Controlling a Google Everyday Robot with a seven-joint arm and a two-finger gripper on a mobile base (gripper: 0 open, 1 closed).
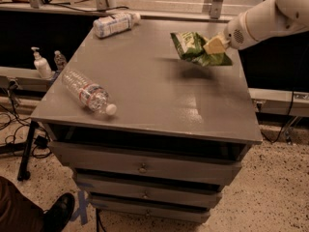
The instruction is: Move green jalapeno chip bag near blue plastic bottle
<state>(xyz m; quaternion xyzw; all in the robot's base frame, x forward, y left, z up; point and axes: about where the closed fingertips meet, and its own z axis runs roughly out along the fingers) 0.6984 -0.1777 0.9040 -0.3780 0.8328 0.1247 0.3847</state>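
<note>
The green jalapeno chip bag (191, 46) hangs in the air above the right rear part of the grey table (149, 95), its shadow on the tabletop below it. My gripper (214, 46) comes in from the right on a white arm and is shut on the bag's right end. The blue plastic bottle (115, 24), with a pale blue-white label and white cap, lies on its side at the table's far left edge, well to the left of the bag.
A clear ribbed bottle (88, 93) with a red-and-blue label lies at the front left of the table. Drawers (142, 167) sit under the tabletop. A soap dispenser (40, 65) stands on a ledge at the left. A person's shoe (57, 212) is on the floor.
</note>
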